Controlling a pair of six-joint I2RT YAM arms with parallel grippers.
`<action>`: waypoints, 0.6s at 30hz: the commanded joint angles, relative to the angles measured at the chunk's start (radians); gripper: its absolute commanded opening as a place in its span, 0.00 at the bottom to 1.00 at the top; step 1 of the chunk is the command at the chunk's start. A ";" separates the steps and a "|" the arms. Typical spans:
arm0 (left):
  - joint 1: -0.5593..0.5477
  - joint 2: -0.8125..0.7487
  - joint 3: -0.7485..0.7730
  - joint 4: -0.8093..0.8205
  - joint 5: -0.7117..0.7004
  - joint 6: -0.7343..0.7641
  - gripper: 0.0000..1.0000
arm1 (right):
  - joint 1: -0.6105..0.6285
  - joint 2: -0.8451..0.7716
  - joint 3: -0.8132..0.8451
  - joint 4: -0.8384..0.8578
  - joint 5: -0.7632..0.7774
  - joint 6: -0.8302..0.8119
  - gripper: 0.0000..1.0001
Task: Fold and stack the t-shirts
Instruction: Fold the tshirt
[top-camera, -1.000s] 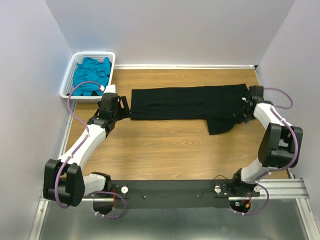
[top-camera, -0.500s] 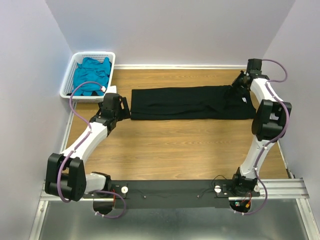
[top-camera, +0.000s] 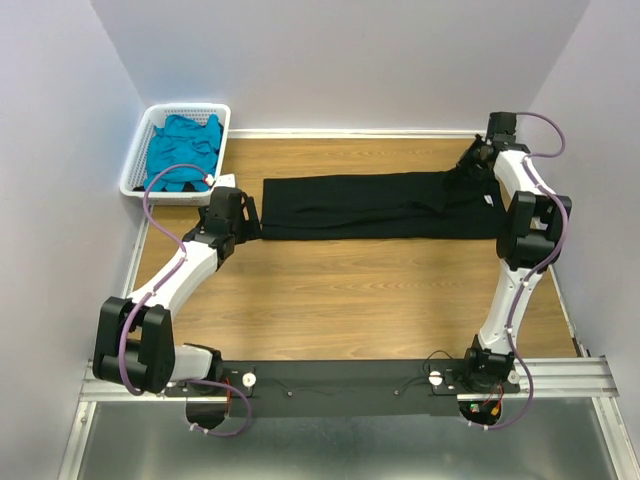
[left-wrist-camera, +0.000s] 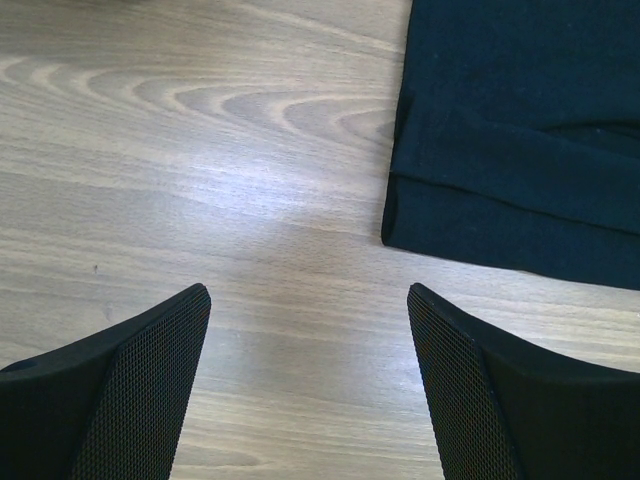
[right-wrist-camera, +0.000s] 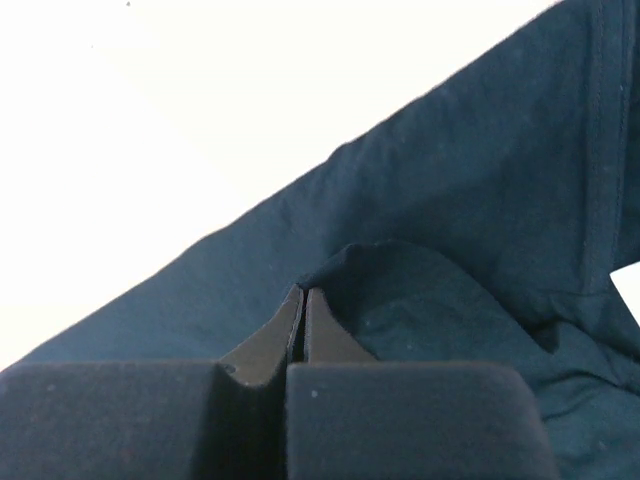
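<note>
Reading off the top view, 12 o'clock = far wall. Black tee (top-camera: 380, 205) lies on the table (top-camera: 350, 300) as a long narrow strip across the far half, long axis 9–3 o'clock.

Right gripper (top-camera: 472, 160) sits at the strip's 2 o'clock corner, jaws pressed together. Wrist cam shows its fingers (right-wrist-camera: 265, 345) closed w/ a ridge of black cloth tented right at the tips, so we read it as pinching the tee's edge. Cloth at that end looks bunched and drawn toward 12, not flat.

Left gripper (top-camera: 250, 213) hovers just beside the 9 o'clock end, jaws spread wide, nothing between the pads (left-wrist-camera: 150, 370). From its wrist cam the tee's corner sits at approx 1 o'clock of the gap, near but not touching.

Teal tee (top-camera: 185, 145) is crumpled in the basket (top-camera: 137, 187) at the table's 10 o'clock corner, not yet folded.

Key relation for the next move, our guess: the strip runs arm to arm, so each arm owns one short end. Right has its end; left is nearest the other and prob needs to advance toward 3 o'clock to get cloth between the pads. Risk — if right pulls before left has a grip, the strip just drags. Fold looks partway done, stacking not started.
</note>
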 joint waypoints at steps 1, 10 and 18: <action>0.000 0.005 0.006 0.005 -0.034 0.004 0.88 | 0.003 0.045 0.064 0.020 -0.001 0.068 0.01; 0.002 0.007 0.008 0.005 -0.034 0.004 0.88 | 0.003 0.104 0.132 0.039 -0.007 0.125 0.01; 0.000 0.022 0.008 0.002 -0.012 0.007 0.87 | 0.003 0.124 0.138 0.052 0.032 0.180 0.02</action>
